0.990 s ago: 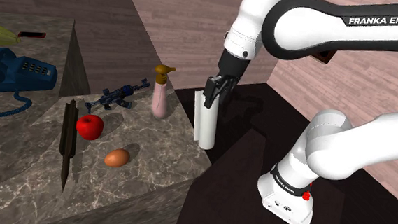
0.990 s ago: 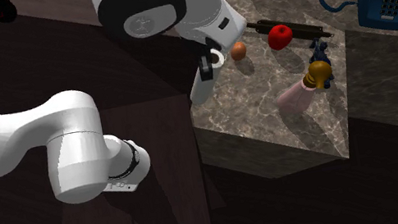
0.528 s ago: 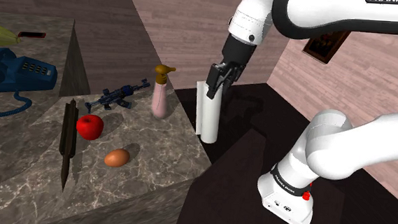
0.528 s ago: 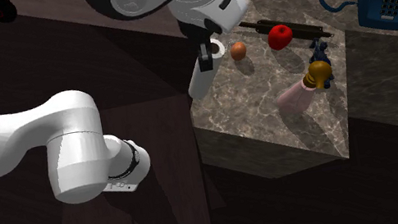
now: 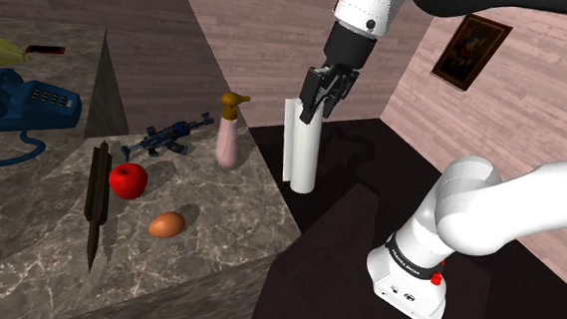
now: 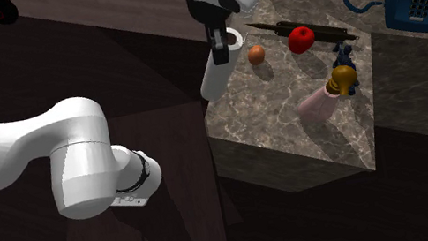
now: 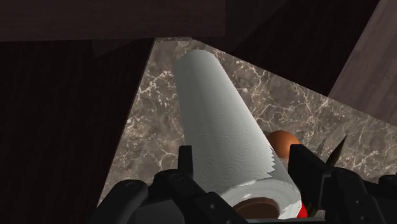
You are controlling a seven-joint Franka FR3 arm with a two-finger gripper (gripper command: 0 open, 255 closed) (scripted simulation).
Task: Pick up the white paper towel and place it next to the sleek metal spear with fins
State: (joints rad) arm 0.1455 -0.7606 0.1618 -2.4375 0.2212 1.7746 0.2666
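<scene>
Pincer point(image 5: 312, 107) is closed on the top end of the paper towel roll point(image 5: 302, 154), 1 black finger pressed against each side of it, so the roll is held, not merely standing between them. The roll hangs upright with its long axis vertical. Its lower end appears to be clear of the surface point(image 5: 224, 205), out by the corner that lies farthest from the spear point(image 5: 97, 199).

The coming move turns on where that spear lies from the held roll. In the shoulder view it is well away to the left, right across the marbled top. It is a dark, thin rod lying flat, and its long axis runs roughly crosswise to the line from the roll toward it. The roll would therefore arrive broadside to the shaft rather than at a tip.

2 things sit on the side of the spear that faces the roll. The red apple point(image 5: 128, 179) is just beside the shaft near its middle, and the brown egg point(image 5: 166, 224) lies a little farther from the spear, toward its pointed end. My judgement is that the roll has to travel over or around these 2. The bare marble along the spear's pointed half, between the shaft and the egg, looks like the nearest free place to stand it.
</scene>
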